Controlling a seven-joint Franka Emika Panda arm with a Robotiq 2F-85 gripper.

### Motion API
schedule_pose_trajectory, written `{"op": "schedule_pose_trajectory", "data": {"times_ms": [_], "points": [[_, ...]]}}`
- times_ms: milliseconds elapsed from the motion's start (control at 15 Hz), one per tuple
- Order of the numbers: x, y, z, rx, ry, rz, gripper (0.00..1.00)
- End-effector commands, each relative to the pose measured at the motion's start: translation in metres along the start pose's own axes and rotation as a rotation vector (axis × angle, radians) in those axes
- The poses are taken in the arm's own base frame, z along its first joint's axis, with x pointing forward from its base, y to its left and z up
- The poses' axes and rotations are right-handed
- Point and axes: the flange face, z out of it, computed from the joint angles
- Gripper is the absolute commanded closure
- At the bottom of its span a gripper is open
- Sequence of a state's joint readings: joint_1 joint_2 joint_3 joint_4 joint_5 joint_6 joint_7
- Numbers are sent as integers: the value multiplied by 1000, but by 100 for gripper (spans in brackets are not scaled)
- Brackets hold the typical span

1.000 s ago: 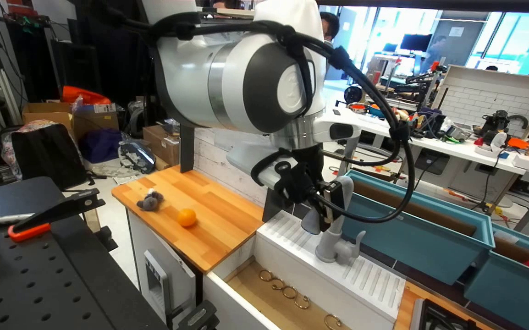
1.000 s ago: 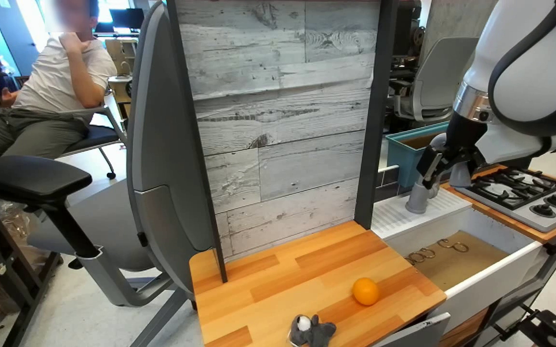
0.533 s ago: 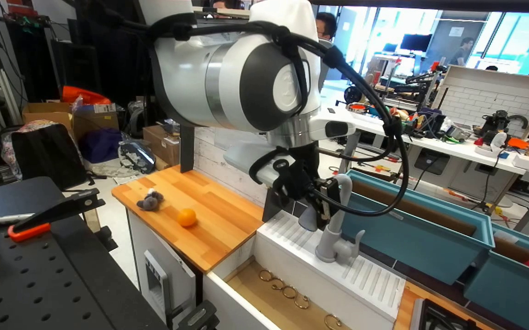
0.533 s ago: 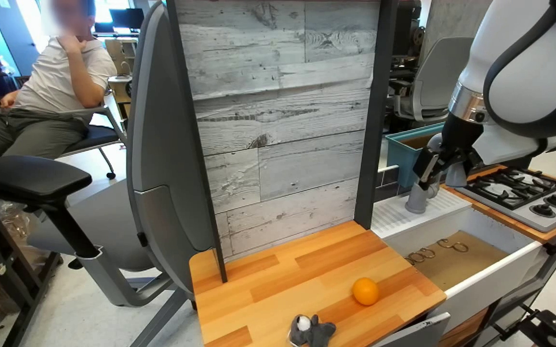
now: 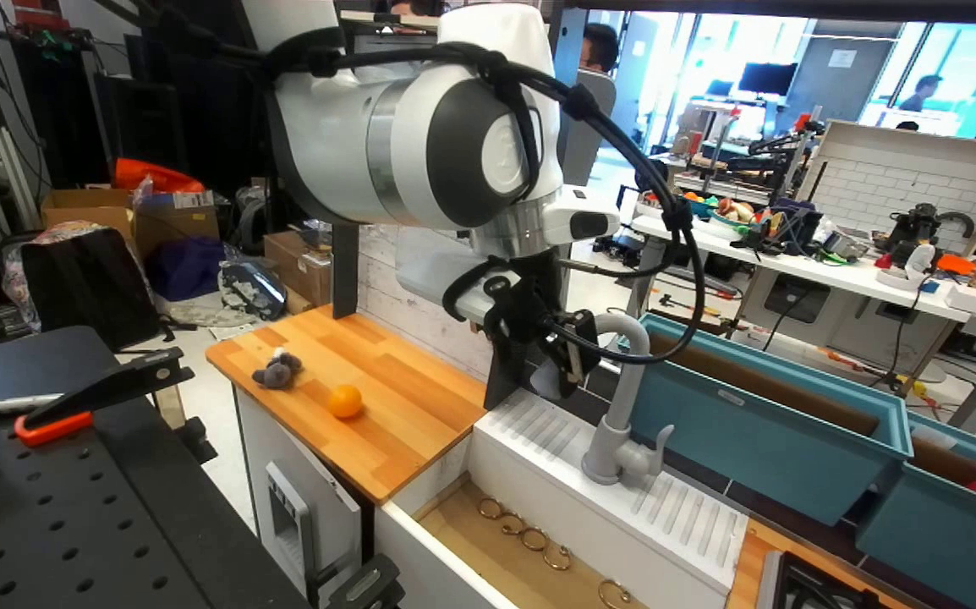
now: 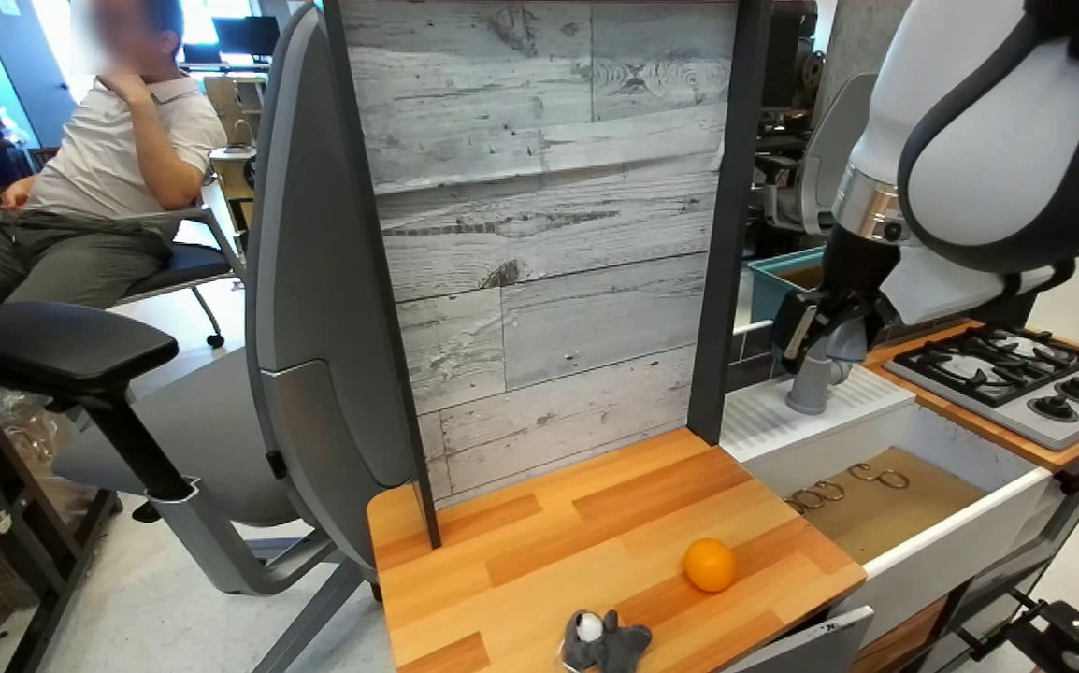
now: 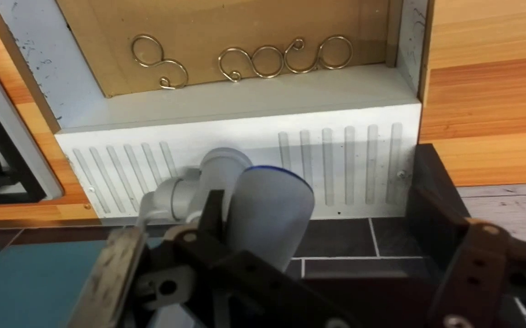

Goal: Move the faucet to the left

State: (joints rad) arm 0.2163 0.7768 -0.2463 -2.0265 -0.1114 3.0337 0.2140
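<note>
No writing is showing legibly; a white sheet (image 5: 841, 58) on the far-right grey panel (image 5: 864, 85) is appearing too small for reading.

Well apart from the fingers (image 6: 789, 338), a round orange ball (image 6: 710, 565) and small grey plush toy (image 6: 609, 645) (partly white) lie on a tan wooden countertop (image 6: 521, 584).
</note>
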Motion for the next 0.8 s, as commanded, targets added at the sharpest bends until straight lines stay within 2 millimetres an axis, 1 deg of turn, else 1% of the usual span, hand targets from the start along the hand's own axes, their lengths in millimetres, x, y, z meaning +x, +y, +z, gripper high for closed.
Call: {"op": "schedule_pose_trajectory", "data": {"times_ms": [0, 133, 267, 333, 467, 733], "points": [[26, -39, 12, -1, 17, -39, 0], [38, -55, 17, -9, 20, -54, 0], [50, -62, 22, -20, 23, -59, 0], [52, -64, 24, -25, 9, -60, 0], [51, -64, 28, -34, -37, -59, 0], [43, -63, 30, -43, -135, -61, 0]]}}
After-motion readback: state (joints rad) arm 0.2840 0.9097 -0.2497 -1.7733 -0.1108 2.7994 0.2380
